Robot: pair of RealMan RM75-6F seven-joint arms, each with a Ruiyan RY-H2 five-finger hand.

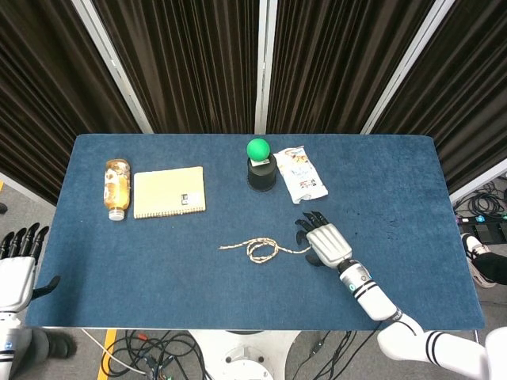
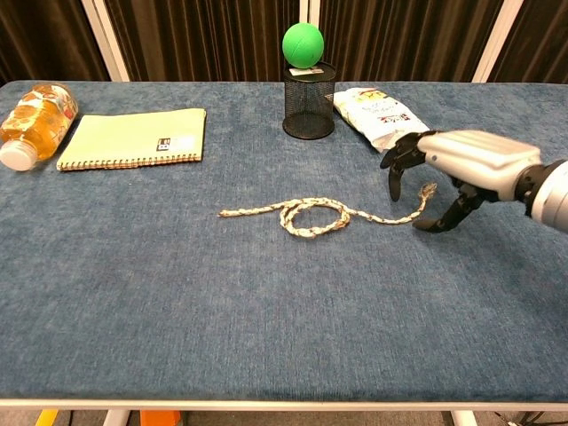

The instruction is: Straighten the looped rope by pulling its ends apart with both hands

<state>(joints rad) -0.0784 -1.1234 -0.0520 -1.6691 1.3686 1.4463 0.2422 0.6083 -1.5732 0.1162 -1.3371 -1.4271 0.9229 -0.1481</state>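
The rope (image 2: 311, 214) is lying near the middle of the blue desk (image 1: 158, 253), its middle coiled into a single loop, one end trailing toward the robot's left and the frayed end (image 2: 429, 188) curling up toward its right. The right hand (image 2: 461, 173) is hovering palm-down over that frayed end; in the chest view its dark fingers (image 2: 397, 169) are pointing down on the far side of the end and the thumb is angling down on the near side, so the end is sitting in the gap between them. The fingers are spread apart and gripping nothing, and whether any tip is touching the rope cannot be told. In the head view the right hand (image 1: 324, 242) is sitting just beside the loop, its forearm stretching back toward the near right edge of the desk.

The left hand (image 1: 17, 265) is hanging off the near left corner of the desk, fingers apart and pointing forward, holding nothing, well apart from the rope.

Beyond the rope, a black mesh cup (image 2: 309, 100) is carrying a green ball (image 2: 303, 44), with a snack packet (image 2: 382, 117) just beside it. Further left a yellow notebook (image 2: 135, 138) is lying flat, and a bottle (image 2: 35, 122) is lying on its side next to it
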